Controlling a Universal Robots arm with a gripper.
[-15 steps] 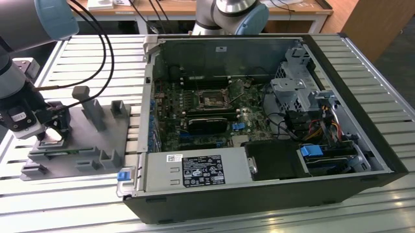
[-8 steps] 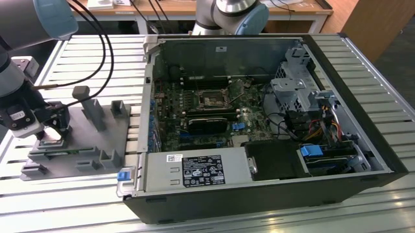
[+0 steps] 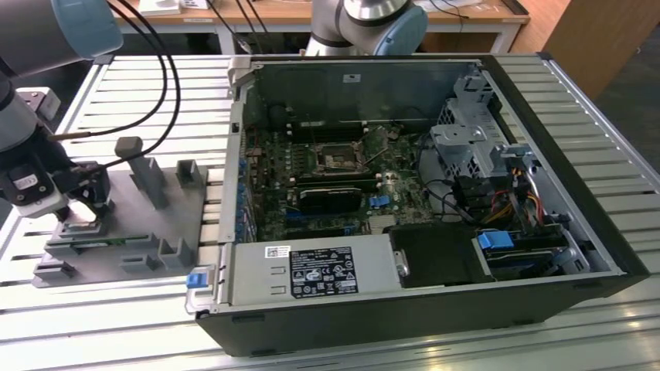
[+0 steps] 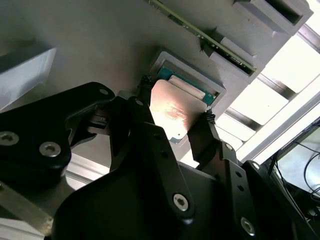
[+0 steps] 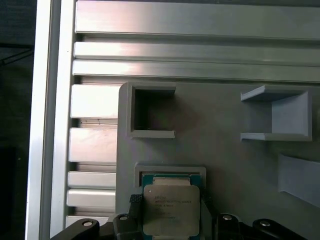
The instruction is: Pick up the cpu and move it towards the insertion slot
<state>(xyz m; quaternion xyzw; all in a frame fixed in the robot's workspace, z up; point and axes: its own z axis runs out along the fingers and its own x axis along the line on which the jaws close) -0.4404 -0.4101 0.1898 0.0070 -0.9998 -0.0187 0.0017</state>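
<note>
The cpu (image 5: 171,212) is a flat square chip with a silvery top, and it also shows in the second wrist view (image 4: 172,112). My gripper (image 5: 171,202) is shut on it, one black finger (image 4: 142,107) against each side. The chip sits at the grey fixture's square recess (image 5: 170,171), partly covering it, with a green strip showing past its edge. In the exterior view my gripper (image 3: 80,210) hangs over the grey fixture (image 3: 154,224) at that view's left. The insertion slot (image 3: 338,158), a dark square socket with a metal frame, lies on the green board inside the open computer case.
The open case (image 3: 413,77) has tall black walls, with a power supply (image 3: 309,270), a drive cage (image 3: 464,143) and cable bundles inside. Grey posts (image 3: 139,166) and blocks rise from the fixture around my gripper. Everything rests on a slatted aluminium table (image 3: 154,93). Black cables (image 3: 165,77) hang near the arm.
</note>
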